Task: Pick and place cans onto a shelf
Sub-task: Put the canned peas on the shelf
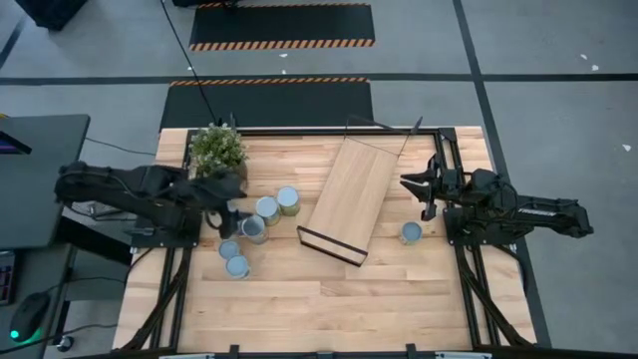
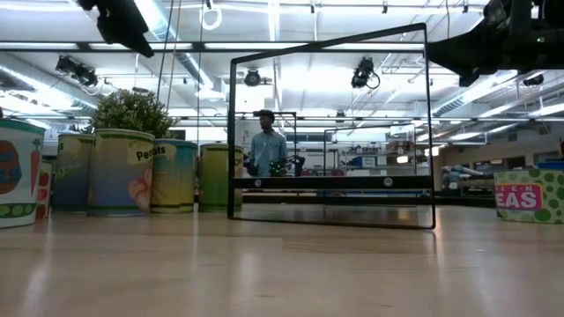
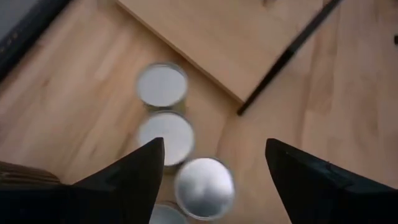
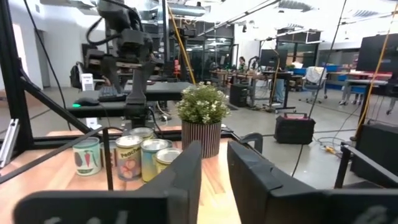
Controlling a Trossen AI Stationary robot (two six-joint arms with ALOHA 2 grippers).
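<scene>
We see the left gripper (image 1: 236, 221) hovering over a cluster of cans (image 1: 261, 212) beside the potted plant (image 1: 217, 150), its fingers (image 3: 134, 177) spread wide and holding nothing. The right gripper (image 1: 411, 183) sits near the table's right edge with a narrow gap between its fingers (image 4: 183, 171), empty, and one lone can (image 1: 411, 233) stands close by. The shelf (image 1: 349, 197) lies flat and angled mid-table between both groups.

1. The high camera looks straight down on the whole desk (image 1: 329, 299).
2. The low camera sits at desk level, facing the room.
3. The left wrist camera looks down, close over the cans (image 3: 204, 186) below its pincer (image 3: 214, 163).
4. The right wrist camera faces level across the desk; all views share the cans.
</scene>
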